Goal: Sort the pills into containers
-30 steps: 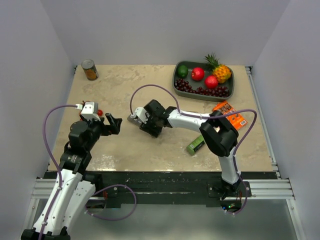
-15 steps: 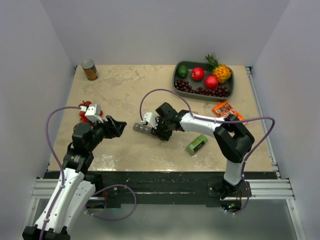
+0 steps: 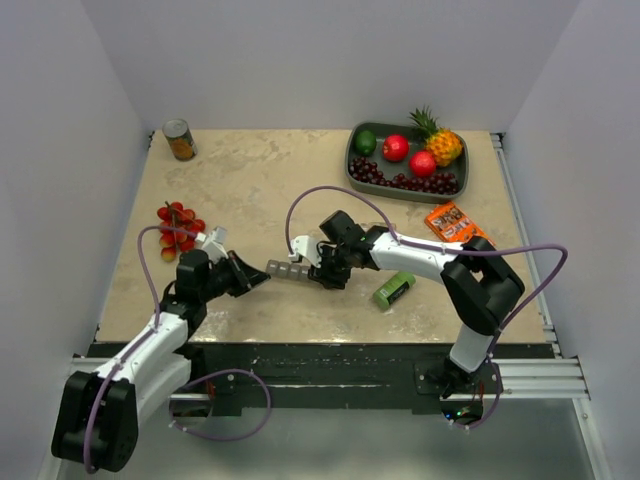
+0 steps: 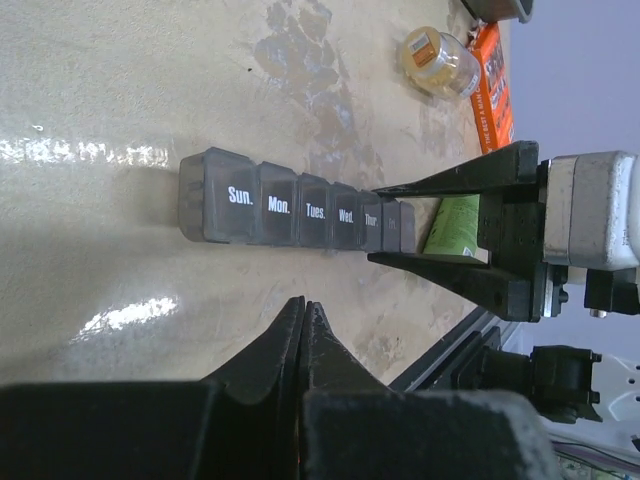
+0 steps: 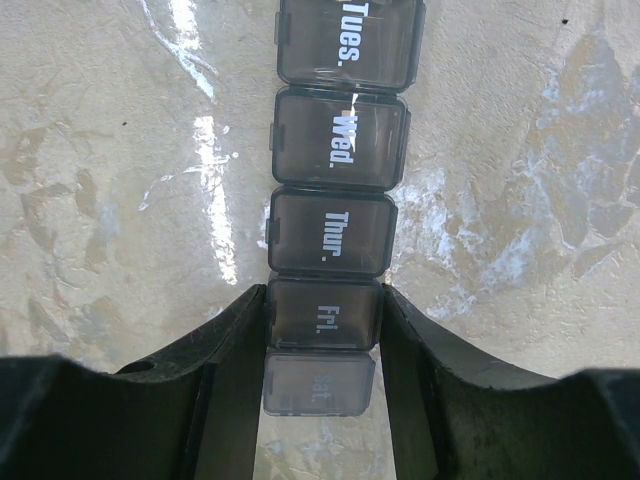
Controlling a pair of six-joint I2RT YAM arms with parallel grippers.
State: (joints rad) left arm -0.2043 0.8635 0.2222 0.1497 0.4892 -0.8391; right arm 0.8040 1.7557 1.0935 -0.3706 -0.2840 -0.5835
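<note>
The containers (image 3: 288, 269) are one grey strip of lidded day compartments lying on the table, with all lids down. My right gripper (image 3: 325, 272) is shut on the strip's Fri. compartment (image 5: 322, 316), one finger on each long side. In the left wrist view the same fingers (image 4: 450, 180) clasp the far end of the strip (image 4: 270, 210). My left gripper (image 3: 258, 281) is shut with nothing in it, its tip (image 4: 303, 305) just short of the strip's Sun. end. A small clear bottle (image 4: 437, 62) with yellowish pills inside lies beyond.
A green tube (image 3: 393, 289) lies right of the right gripper, with an orange packet (image 3: 458, 226) behind it. A dark fruit tray (image 3: 460, 188) stands back right, a can (image 3: 180, 139) back left, and red cherry tomatoes (image 3: 177, 228) by the left edge.
My left arm has come down and forward toward the strip, and its jaws have gone from open to shut. My right gripper has shifted right and closed on the strip's end.
</note>
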